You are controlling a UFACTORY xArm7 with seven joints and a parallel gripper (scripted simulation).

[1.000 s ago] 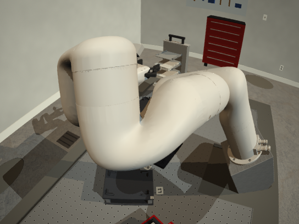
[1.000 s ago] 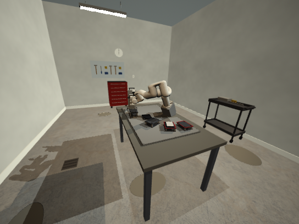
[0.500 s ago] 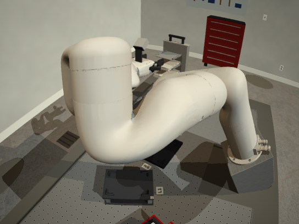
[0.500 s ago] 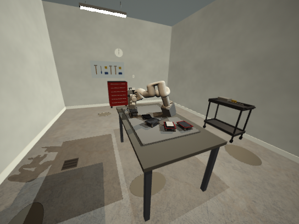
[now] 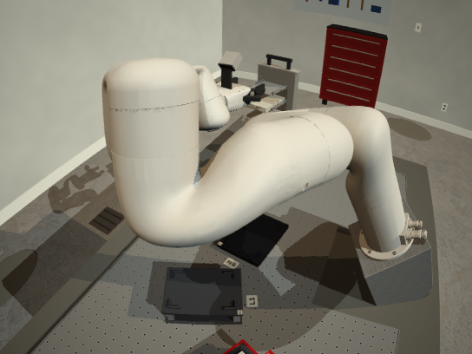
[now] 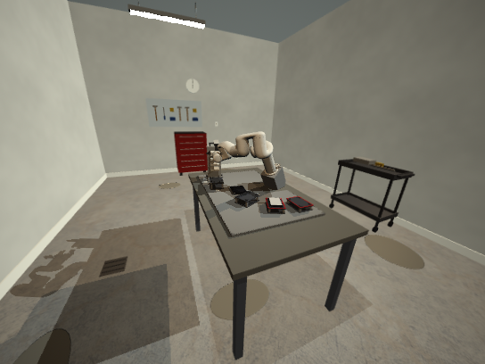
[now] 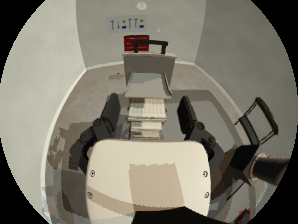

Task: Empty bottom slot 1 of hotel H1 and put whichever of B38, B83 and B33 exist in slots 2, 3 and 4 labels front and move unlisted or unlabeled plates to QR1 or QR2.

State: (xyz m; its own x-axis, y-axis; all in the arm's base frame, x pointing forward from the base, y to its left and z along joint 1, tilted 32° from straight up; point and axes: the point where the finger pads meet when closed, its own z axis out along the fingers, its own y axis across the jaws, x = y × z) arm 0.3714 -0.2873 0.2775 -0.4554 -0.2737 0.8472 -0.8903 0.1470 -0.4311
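Note:
The plate hotel H1 is a grey rack with a black handle, straight ahead in the wrist view. Cream plates lie on its shelves with their short ends toward me; their labels are too small to read. My gripper is open and empty. Its two black fingers stand left and right of the plates' front ends, just short of the rack. In the top view the gripper is level with a plate on a shelf of the hotel. The arm hides most of the rack.
The landing nest L1 and the black nest N6 hold nothing. A red-rimmed quarantine nest holds a white plate; the other quarantine nest beside it looks free. A red tool cabinet stands behind the table.

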